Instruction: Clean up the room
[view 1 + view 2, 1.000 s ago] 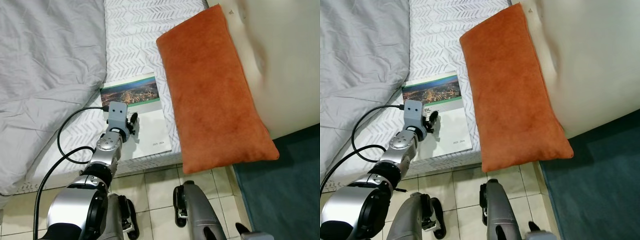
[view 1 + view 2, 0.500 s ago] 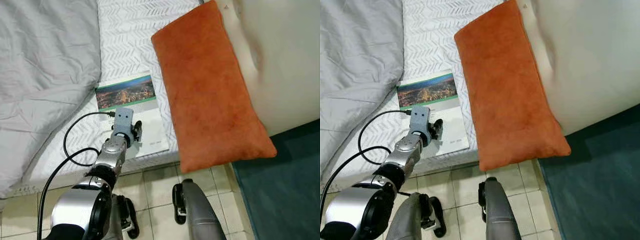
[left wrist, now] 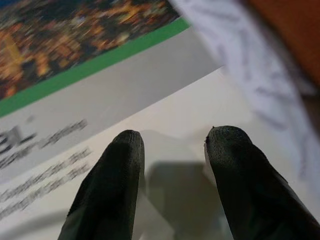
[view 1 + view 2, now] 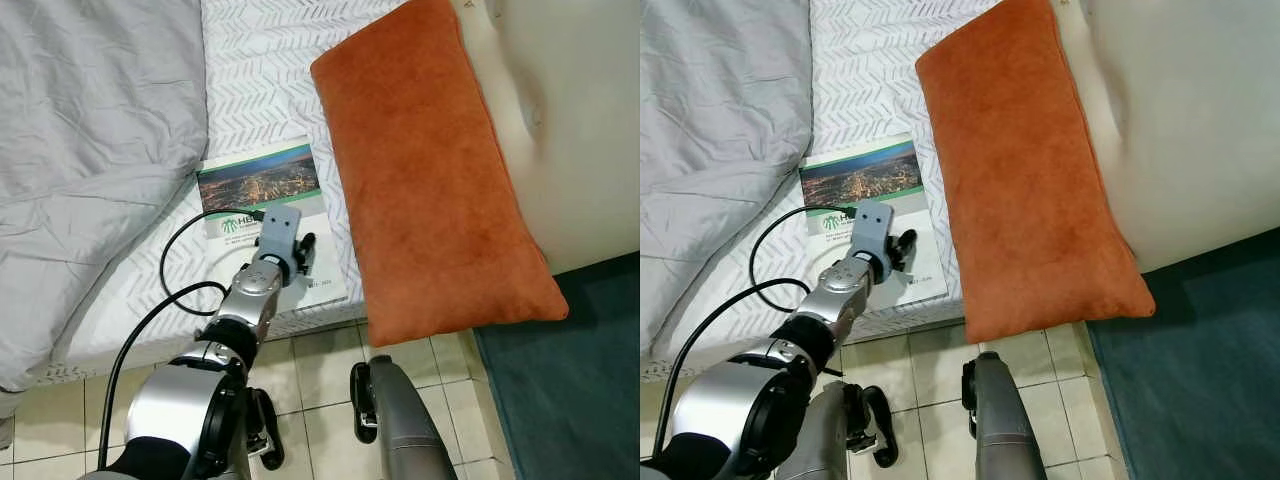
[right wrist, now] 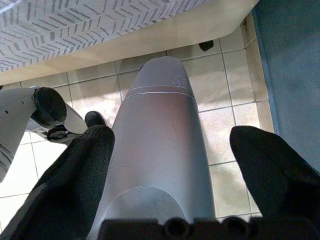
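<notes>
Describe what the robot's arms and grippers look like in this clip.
The left arm is glossy silver with black joint rings, tapering to a grey box-shaped wrist block. A black cable loops from that block back along the arm. The left gripper has two long black fingers with rounded, textured tips. The right gripper has the same two black fingers.

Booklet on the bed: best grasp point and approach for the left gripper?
Probably the booklet's near edge at the mattress lip. It lies flat, so pinching from above finds no purchase. The orange pillow crowds its right side. The left gripper, open over the lower cover, could drag it off the lip, then pinch.
</notes>
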Tool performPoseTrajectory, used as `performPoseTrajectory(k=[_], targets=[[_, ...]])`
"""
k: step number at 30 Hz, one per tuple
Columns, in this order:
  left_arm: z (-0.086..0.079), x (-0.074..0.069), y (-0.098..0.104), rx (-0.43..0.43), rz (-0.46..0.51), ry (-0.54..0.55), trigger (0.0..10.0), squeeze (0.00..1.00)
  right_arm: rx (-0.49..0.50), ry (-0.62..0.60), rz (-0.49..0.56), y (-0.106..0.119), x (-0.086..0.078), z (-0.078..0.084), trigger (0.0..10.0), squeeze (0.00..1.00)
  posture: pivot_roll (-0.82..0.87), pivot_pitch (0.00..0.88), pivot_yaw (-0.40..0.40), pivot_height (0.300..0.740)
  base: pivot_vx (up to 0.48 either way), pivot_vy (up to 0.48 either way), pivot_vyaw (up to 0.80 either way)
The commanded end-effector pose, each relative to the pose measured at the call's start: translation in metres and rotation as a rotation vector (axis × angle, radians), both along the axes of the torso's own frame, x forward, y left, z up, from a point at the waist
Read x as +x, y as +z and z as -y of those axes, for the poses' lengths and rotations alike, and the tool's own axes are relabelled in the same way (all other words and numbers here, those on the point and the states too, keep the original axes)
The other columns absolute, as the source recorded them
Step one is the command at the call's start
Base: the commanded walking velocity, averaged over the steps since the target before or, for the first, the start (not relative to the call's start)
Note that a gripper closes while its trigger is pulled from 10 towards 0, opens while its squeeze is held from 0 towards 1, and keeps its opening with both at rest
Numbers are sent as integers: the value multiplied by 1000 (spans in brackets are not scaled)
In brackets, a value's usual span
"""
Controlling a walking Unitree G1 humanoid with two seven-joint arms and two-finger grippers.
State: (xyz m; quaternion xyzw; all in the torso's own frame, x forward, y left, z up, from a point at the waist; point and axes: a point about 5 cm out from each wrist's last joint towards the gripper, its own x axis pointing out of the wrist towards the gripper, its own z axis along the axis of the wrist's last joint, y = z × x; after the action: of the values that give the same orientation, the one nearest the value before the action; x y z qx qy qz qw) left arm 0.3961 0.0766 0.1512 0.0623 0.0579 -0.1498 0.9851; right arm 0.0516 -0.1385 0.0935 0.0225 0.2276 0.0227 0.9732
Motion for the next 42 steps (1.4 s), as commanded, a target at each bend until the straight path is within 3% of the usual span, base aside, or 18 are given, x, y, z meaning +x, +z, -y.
performPoseTrajectory(k=[1,6,10,12,13,14,15,16,17,18,22,23,29,30,32,36,38,42], targets=[[8,-8,-17,47,-52,-40,10000,0,-4,-10,-56,-5,-10,0,10000,0,-435,630,0,656,0,0,0],[5,-10,-21,55,-52,-47,10000,0,-4,-9,-50,-9,-6,0,10000,0,-413,619,12,656,0,0,0],[-3,-10,-18,20,13,-76,10000,0,3,-19,11,-8,8,3,10000,0,-369,573,30,656,0,0,0],[-11,-14,-21,6,53,-115,10000,0,5,-7,49,-13,24,6,10000,0,-307,453,52,656,0,0,0],[-14,-16,-24,4,61,-125,10000,0,6,-5,56,-17,29,8,10000,0,-307,453,52,656,0,0,0],[-23,-19,-24,-20,91,-142,10000,0,2,-8,83,-27,48,14,10000,0,-252,365,65,656,0,0,0],[-23,-19,-24,-20,91,-142,10000,0,2,-8,83,-27,48,14,10000,0,-252,365,65,656,0,0,0],[-29,-20,-22,-19,126,-159,10000,0,1,-12,103,-28,57,17,10000,0,-237,346,69,656,0,0,0],[-35,-24,-22,-10,156,-169,10000,0,3,-22,125,-34,73,22,10000,0,-186,271,83,656,0,0,0],[-35,-24,-22,-10,156,-169,10000,0,3,-22,125,-34,73,22,10000,0,-186,271,83,656,0,0,0],[-62,-36,-22,-14,203,-133,10000,0,24,-67,197,-37,112,32,10000,0,-123,144,96,656,0,0,0],[-69,-46,-28,7,213,-128,10000,0,28,-86,229,-37,130,36,10000,0,-103,94,94,656,0,0,0],[-79,-66,-45,-23,165,-56,10000,0,27,-98,290,-34,159,42,10000,0,-76,4,87,656,0,0,0],[-84,-90,-63,-40,107,25,10000,0,29,-113,326,-29,169,44,10000,0,-61,0,71,656,0,0,0],[-85,-107,-74,-64,61,90,10000,0,29,-133,337,-30,173,49,10000,0,-51,0,60,656,0,0,0],[-87,-110,-81,-75,36,145,10000,0,30,-146,323,-36,176,52,10000,0,-43,0,47,656,0,178,0],[-88,-101,-89,-33,6,192,10000,0,31,-144,316,-42,189,52,10000,0,-41,0,39,656,-278,394,0],[-86,-100,-88,-13,-7,181,10000,0,14,-139,333,-40,198,55,10000,0,-40,0,40,656,-315,364,0]])
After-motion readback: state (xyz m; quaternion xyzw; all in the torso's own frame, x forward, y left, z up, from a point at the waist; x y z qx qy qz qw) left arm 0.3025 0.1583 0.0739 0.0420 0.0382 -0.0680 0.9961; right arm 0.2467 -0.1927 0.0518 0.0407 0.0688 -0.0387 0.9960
